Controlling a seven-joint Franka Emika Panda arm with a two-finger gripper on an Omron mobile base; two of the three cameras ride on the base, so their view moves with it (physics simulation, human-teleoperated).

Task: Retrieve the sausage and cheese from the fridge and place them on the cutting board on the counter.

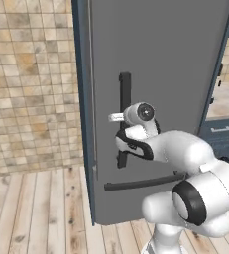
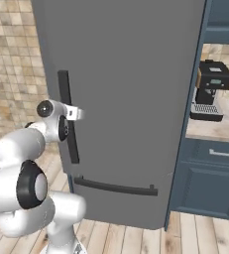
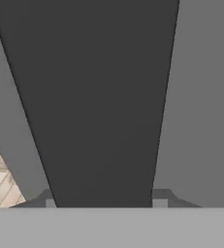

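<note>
Left base view shows one tall grey fridge (image 1: pixel 160 74) with its door closed. On the door there is one long dark vertical handle (image 1: pixel 124 87), and lower down one dark horizontal bar (image 1: pixel 141 183) of the drawer. One white robot arm (image 1: pixel 185 154) rises from the lower right and reaches to the vertical handle. The gripper (image 1: pixel 122 130) is at the middle part of this handle.

Right base view gives the same fridge (image 2: pixel 131 74) from the other side. The vertical handle (image 2: pixel 64 84) is on the left part of the door, the drawer bar (image 2: pixel 116 187) is below it, and the gripper (image 2: pixel 72 116) is right at the handle, about halfway down. To the right of the fridge there are dark blue cabinets (image 2: pixel 210 178) with a beige worktop (image 2: pixel 215 130) on top. One black coffee machine (image 2: pixel 210 89) stands on this worktop. The wall (image 2: pixel 7 59) behind is tiled in beige, and the floor (image 2: pixel 200 238) is of light wooden planks.

Hand view is very close to the handle (image 3: pixel 99 97), which runs as a wide dark band from top to bottom. The two fingertips (image 3: pixel 49 199) stand one on each side of the band, so the jaws are around the handle. I cannot tell if they press on it or are a little apart from it.
</note>
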